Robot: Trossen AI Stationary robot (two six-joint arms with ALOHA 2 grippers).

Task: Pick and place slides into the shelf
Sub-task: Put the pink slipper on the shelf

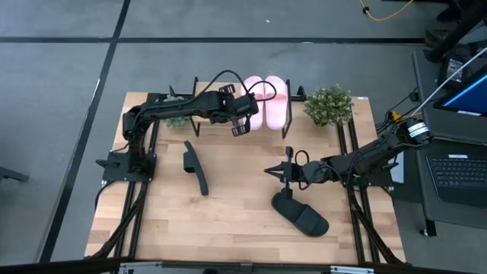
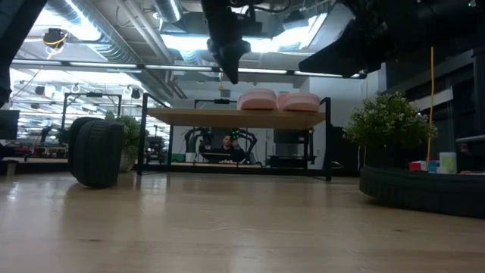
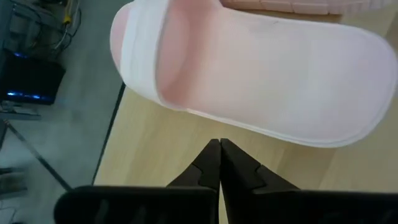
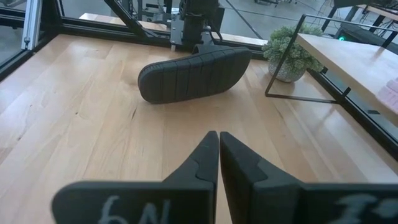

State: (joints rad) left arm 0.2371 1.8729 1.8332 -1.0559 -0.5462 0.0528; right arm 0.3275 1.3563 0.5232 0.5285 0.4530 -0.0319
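Observation:
Two pale pink slides (image 1: 255, 93) (image 1: 275, 103) lie side by side, soles down, on the shelf's plank top (image 2: 235, 117) at the table's far side. My left gripper (image 3: 219, 148) hovers shut just short of the nearer pink slide's (image 3: 249, 74) long side, above the shelf top (image 3: 155, 149), touching nothing. One black slide (image 1: 195, 167) stands on its long edge at centre left. The other black slide (image 1: 300, 213) lies at near right. My right gripper (image 1: 274, 171) hangs shut above the bare table, pointing at the standing black slide (image 4: 193, 74).
A potted plant (image 1: 329, 105) stands right of the shelf, and another (image 1: 176, 119) sits under my left arm at the shelf's left end. Bare wood lies between the two black slides. A laptop (image 1: 460, 164) sits on a stand beyond the table's right edge.

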